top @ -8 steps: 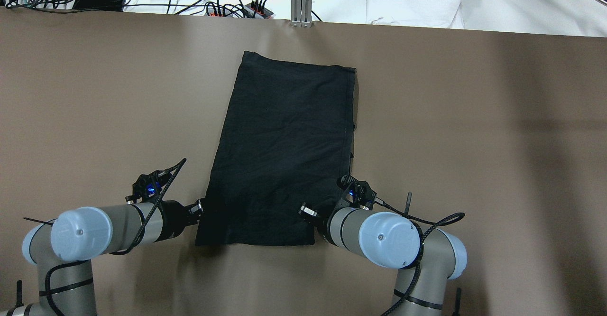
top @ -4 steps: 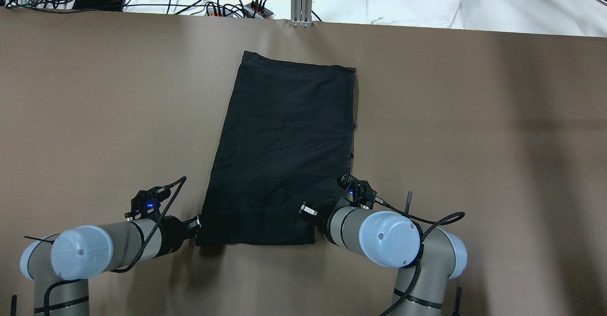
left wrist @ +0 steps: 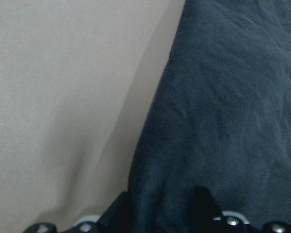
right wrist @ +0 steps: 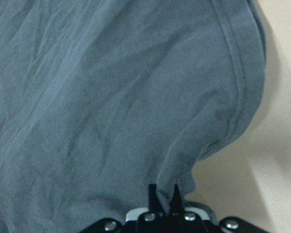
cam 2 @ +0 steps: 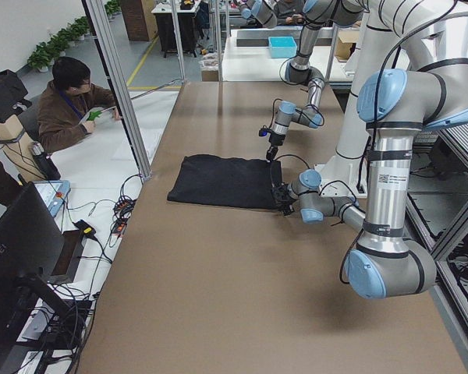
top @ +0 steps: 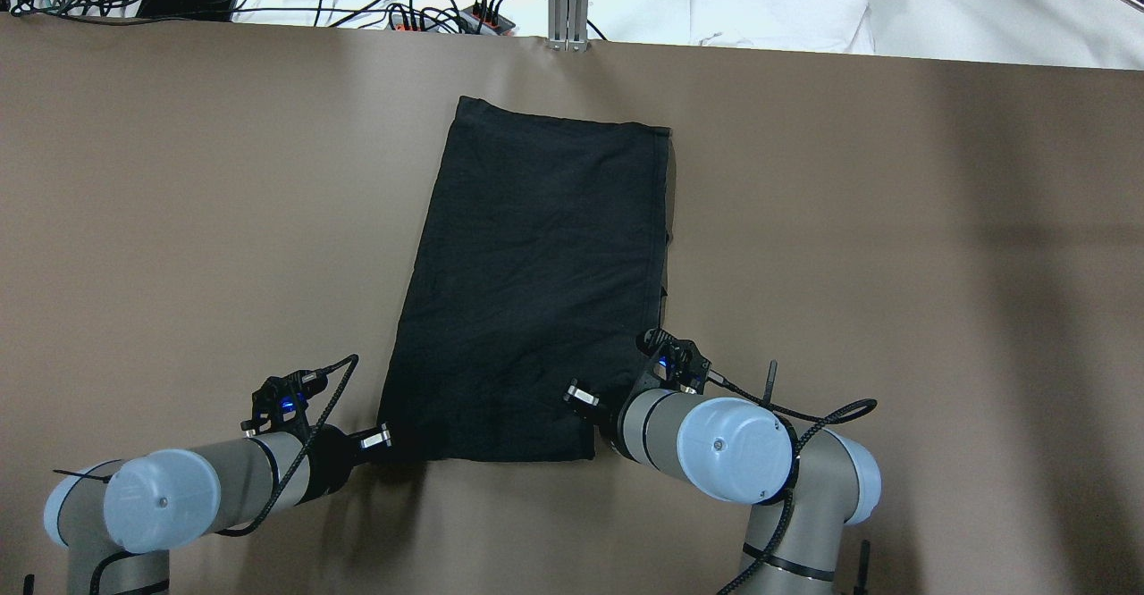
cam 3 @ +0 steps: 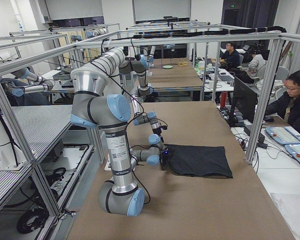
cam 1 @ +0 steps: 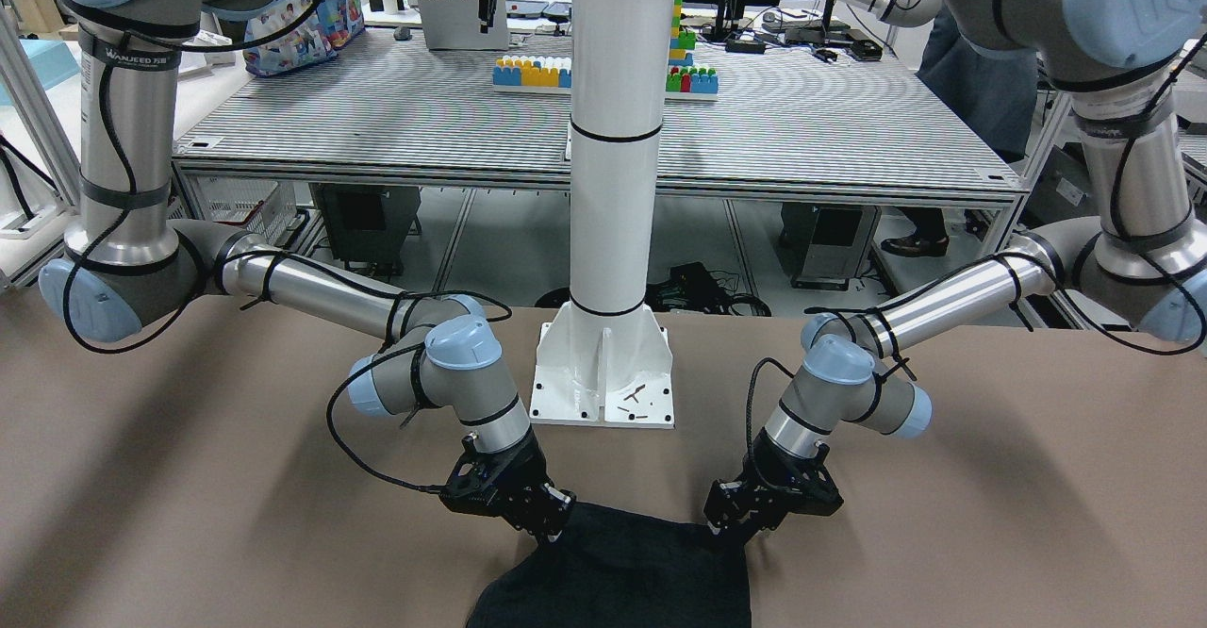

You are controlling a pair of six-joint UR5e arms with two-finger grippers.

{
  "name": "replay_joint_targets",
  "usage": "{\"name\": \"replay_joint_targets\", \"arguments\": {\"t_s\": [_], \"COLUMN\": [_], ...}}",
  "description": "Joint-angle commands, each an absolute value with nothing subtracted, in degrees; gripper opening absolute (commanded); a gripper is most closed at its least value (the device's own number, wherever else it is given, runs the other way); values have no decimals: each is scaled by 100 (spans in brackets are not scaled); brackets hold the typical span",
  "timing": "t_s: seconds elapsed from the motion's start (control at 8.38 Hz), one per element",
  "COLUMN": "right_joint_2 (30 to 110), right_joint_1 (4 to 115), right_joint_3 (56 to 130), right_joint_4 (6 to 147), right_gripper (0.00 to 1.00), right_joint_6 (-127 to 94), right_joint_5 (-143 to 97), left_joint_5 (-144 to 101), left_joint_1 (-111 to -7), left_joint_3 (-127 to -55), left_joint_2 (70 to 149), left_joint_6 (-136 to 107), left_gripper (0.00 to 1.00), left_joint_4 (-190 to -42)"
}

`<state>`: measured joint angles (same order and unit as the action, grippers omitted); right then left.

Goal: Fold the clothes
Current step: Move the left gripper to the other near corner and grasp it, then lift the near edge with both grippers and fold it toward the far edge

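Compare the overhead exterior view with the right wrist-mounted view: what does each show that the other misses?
Only the overhead exterior: the whole black garment lying flat, the left hand at its near left corner, and a white cloth beyond the table. Only the right wrist-mounted: the right hand, fingertips closed on a raised fold beside the stitched hem. Both: dark fabric on the brown table, right hand at the near right corner.

On table [top: 179,220] garment [top: 536,291] flat; left tool [top: 382,439] at near-left corner, right tool [top: 579,396] near-right.
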<state>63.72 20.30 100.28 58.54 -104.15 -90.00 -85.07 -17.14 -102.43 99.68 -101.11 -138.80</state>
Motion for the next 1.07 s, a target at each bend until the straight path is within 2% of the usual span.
{"name": "replay_joint_targets", "arguments": {"t_s": [0.0,0.36,0.72,0.96], "right_joint_2": [6416,6521,7441,7664], "right_joint_1": [2039,2030,1629,1049], "right_joint_3": [10037,10211,11474,11716], "right_joint_4": [5854,5845,5845,5845], "right_gripper": [0,0,0,0], "right_joint_6": [-10415,-10275,-10292,-10362], "right_joint_5": [-9009,-9114,-9237,-9124], "left_joint_5": [-8429,-8648,-8903,-8930], "left_joint_1": [-1635,-1644,-1679,-1557], "left_joint_3": [-10265,-10861,-11046,-11424], "left_joint_2": [9976,9818,9853,9835], "left_joint_6": [-10037,-9941,-9483,-9475], "left_gripper": [0,0,0,0], "left_joint_4": [-13878,-13869,-13878,-13869]}}
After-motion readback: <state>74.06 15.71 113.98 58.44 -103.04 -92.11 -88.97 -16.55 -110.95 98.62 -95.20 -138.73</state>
